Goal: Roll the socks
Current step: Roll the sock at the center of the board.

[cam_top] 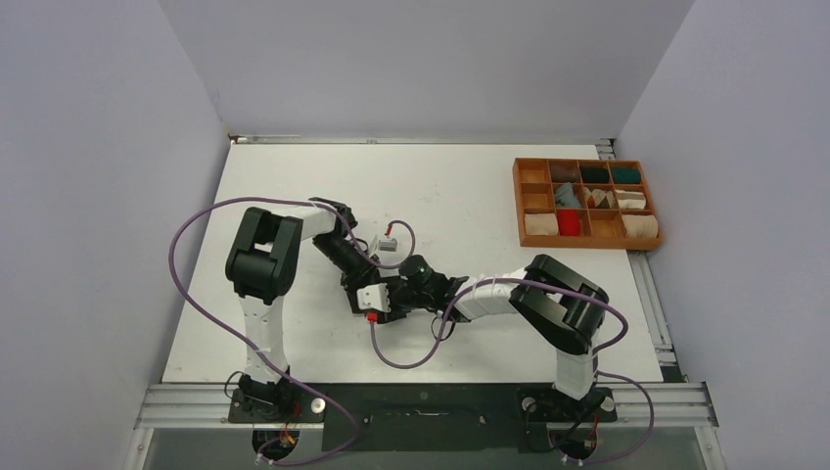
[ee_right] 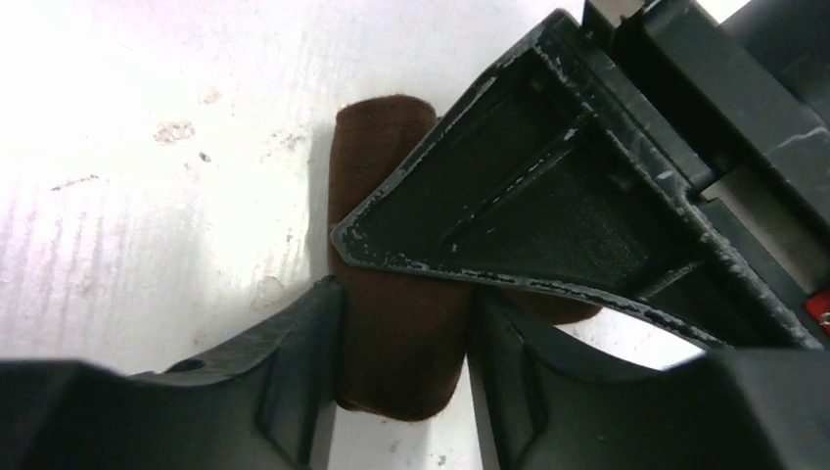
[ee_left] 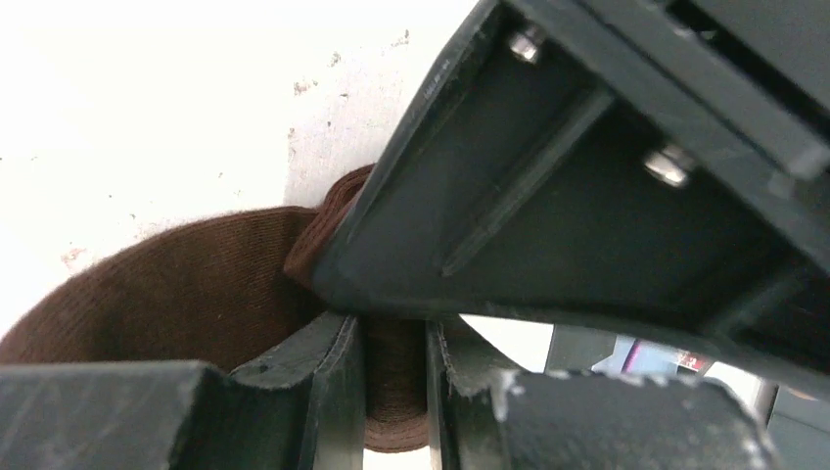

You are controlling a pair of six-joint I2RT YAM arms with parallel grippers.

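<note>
Brown sock (ee_right: 391, 333) lay at mid-table, right where both arms met, and it was caught from two sides at once! In the right wrist view it showed as a short, plump roll on the white table (cam_top: 470, 186), its rounded end pointing away from the camera. The right gripper (ee_right: 403, 318) straddled that roll, one finger pressed to each flank and fabric filling the whole gap between them: a grip on the brown sock. Across the top of it ran a black finger of the other arm.

Over in the left wrist view, the left gripper (ee_left: 393, 333) stood with its jaws nearly together and a thin fold of the same brown fabric pinched between them. The rest of the sock spread out flat to the left on the table. The right arm's finger loomed large overhead there.

From above, the sock itself was hidden beneath the two crossed wrists. Well apart, at the table's far right edge, sat a wooden tray (cam_top: 520, 201) of compartments, several holding rolled bundles (cam_top: 539, 224).
</note>
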